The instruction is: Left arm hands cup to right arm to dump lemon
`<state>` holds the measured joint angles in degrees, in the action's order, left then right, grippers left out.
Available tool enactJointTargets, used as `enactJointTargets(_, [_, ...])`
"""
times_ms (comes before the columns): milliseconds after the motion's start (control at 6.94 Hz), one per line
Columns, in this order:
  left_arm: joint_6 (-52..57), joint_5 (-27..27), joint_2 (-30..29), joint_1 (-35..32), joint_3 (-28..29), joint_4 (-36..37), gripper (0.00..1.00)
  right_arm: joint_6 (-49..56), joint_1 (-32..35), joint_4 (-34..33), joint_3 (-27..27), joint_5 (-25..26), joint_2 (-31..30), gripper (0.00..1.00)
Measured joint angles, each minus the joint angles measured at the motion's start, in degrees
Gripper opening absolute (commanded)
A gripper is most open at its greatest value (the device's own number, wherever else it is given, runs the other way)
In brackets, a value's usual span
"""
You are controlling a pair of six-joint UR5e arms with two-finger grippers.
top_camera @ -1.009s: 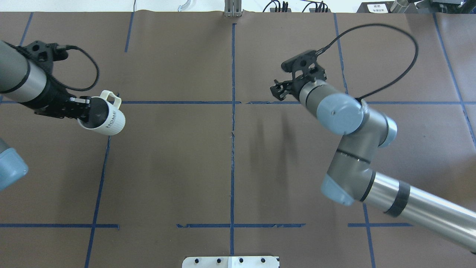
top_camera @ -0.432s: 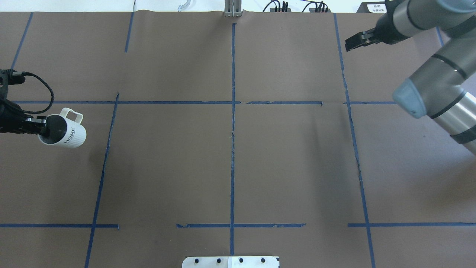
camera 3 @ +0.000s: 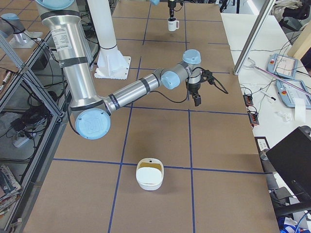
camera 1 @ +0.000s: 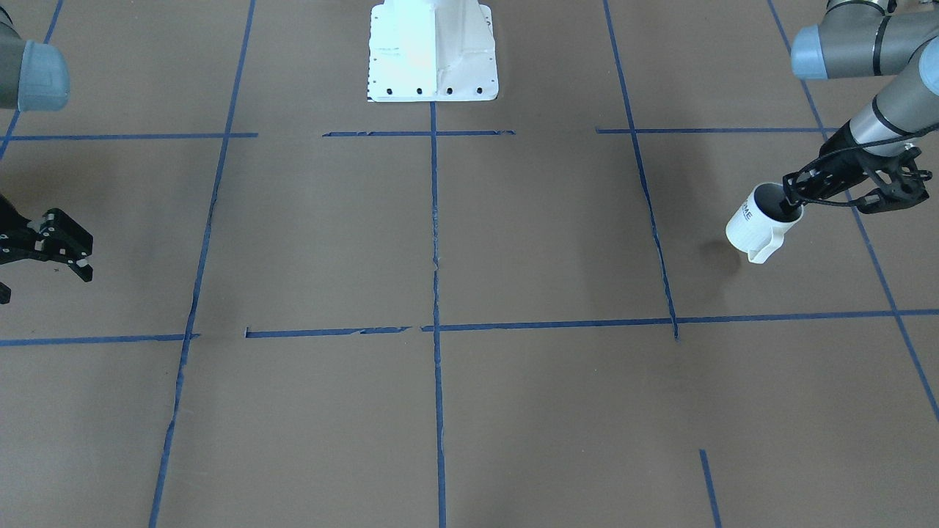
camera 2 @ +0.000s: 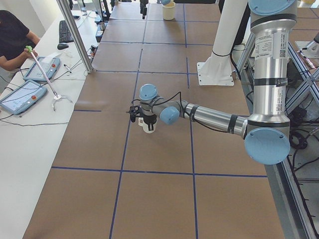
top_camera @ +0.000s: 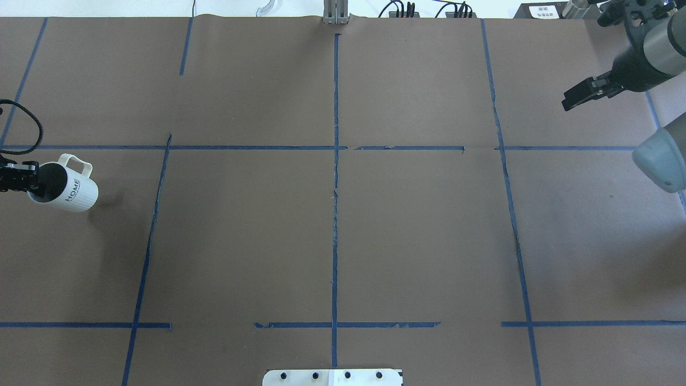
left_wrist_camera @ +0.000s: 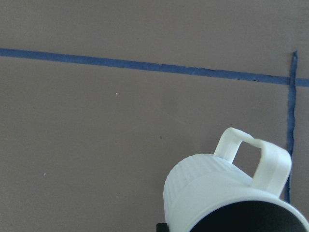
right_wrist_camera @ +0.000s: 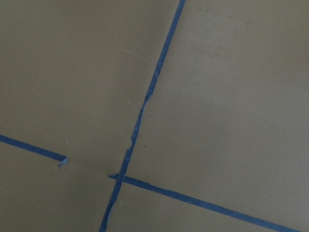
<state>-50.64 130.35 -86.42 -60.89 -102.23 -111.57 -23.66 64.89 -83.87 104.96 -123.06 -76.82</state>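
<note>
My left claw: clenched on the cup rim.
Cup: tilted, just beyond that claw.
My right claw: released, well apart.

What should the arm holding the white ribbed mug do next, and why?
Probably lower the white ribbed mug onto the brown table where it is. The left gripper pinches its rim at the far left edge, while the open right gripper hangs far across, too distant for a handover.
</note>
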Motion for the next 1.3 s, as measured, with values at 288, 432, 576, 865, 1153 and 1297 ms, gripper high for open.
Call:
enactJointTargets(288, [-0.5, 0.99, 0.21, -0.57, 2.27, 0.39, 0.08, 0.49, 0.05, -3.32, 2.27, -0.15, -1.56, 1.0])
enactJointTargets(432, [-0.62, 1.09, 0.56, -0.59, 2.73, 0.9, 0.08, 0.53, 0.04, -3.67, 2.47, -0.16, -1.86, 1.0])
enactJointTargets(576, [-0.67, 1.12, 0.98, -0.62, 3.23, 1.17, 0.37, 0.54, 0.01, -3.79, 2.63, -0.16, -2.07, 1.0])
enactJointTargets(865, [-0.61, 1.19, 1.14, -0.58, 4.27, 1.28, 1.0, 0.54, -0.08, -3.84, 2.82, -0.16, -2.17, 1.0])
enactJointTargets(1153, [-0.19, 1.1, 1.82, -0.72, 4.17, 1.19, 1.0, 0.54, -0.11, -3.96, 2.92, -0.7, -2.1, 1.0])
enactJointTargets(1297, [0.61, 1.43, 3.16, -2.01, 2.71, 1.19, 1.0, 0.54, -0.1, -4.1, 2.92, -1.69, -2.02, 1.0])
